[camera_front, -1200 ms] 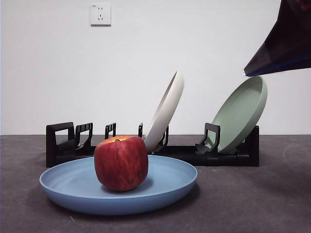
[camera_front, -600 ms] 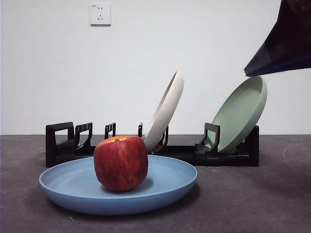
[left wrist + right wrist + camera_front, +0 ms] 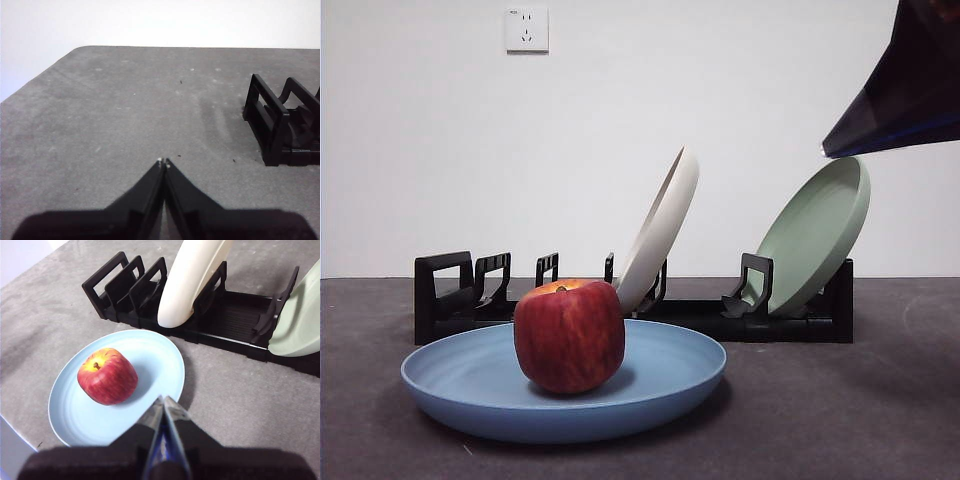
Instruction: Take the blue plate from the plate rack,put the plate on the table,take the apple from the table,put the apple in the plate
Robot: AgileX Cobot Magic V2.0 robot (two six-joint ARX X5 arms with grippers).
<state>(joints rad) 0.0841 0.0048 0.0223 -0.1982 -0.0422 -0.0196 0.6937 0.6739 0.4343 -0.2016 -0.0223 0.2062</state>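
**Apple in the plate, both my claws empty**

Front view: the apple [image 3: 569, 335] is sitting upright in the blue plate [image 3: 650, 395], and the plate is lying flat on the table [image 3: 840, 420], just in front of the plate rack [image 3: 445, 295]. A cream plate [image 3: 665, 225] and a green plate [image 3: 815, 235] are leaning in the rack behind. One of my arms is showing only as a dark wedge at the top right corner, cut off by the edge, so this view is not telling me which arm it is.

Left wrist view: my left claw [image 3: 164, 162] is hovering over bare table with its jaws pressed together, holding nothing. Only one end of the rack is showing.

Right wrist view: my right claw [image 3: 164, 399] is hanging high, off to the right of the plate, jaws closed and empty, apart from the apple. The green plate is cut off at the side.

I am judging every step done; the next move is calling only for pulling clear without nudging the plate.
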